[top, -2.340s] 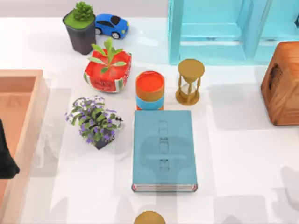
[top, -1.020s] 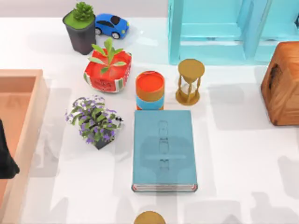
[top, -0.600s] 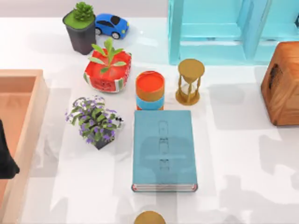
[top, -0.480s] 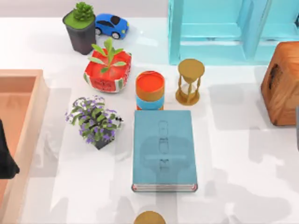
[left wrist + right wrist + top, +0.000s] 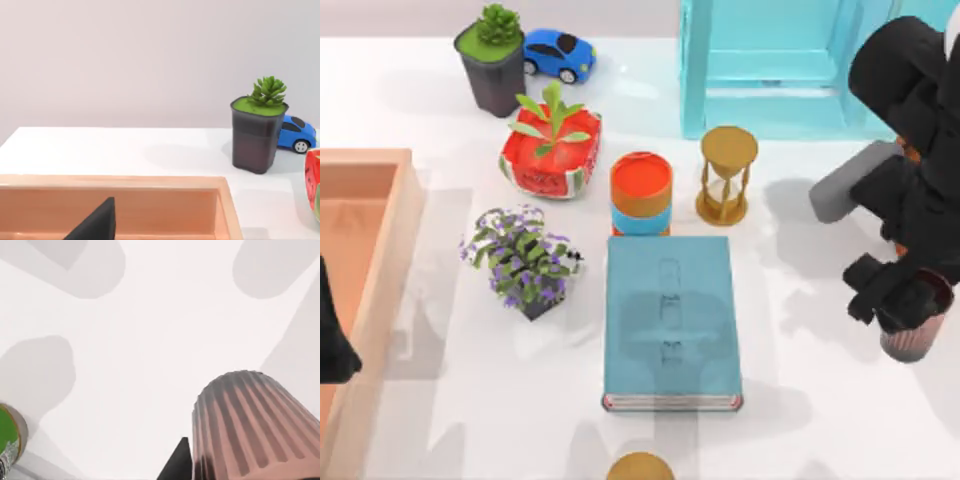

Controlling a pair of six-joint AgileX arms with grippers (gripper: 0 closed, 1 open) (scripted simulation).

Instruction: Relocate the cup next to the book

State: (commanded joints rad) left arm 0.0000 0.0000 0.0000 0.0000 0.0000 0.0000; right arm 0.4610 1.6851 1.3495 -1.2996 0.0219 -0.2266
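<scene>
The cup [image 5: 912, 343], a small ribbed copper-pink tumbler, is at the table's right side, well right of the book [image 5: 670, 320]. My right gripper [image 5: 907, 306] comes down over its rim and is shut on it. In the right wrist view the cup [image 5: 250, 427] is close up, with one dark finger [image 5: 177, 466] against its side. The large teal book lies flat at the table's middle. My left gripper [image 5: 330, 335] is parked at the left edge, over the wooden tray [image 5: 365, 200].
Behind the book stand an orange-topped cylinder [image 5: 641, 192] and a golden hourglass [image 5: 726, 175]. To its left are a purple-flower plant [image 5: 523, 262], a watermelon pot [image 5: 550, 150], a dark succulent pot [image 5: 492, 65] and a blue toy car [image 5: 560, 53]. A teal shelf [image 5: 770, 60] is at the back.
My right arm has swung in from the right edge with the cup in its gripper; before, only its shadows crossed the table. The left arm has not moved.
</scene>
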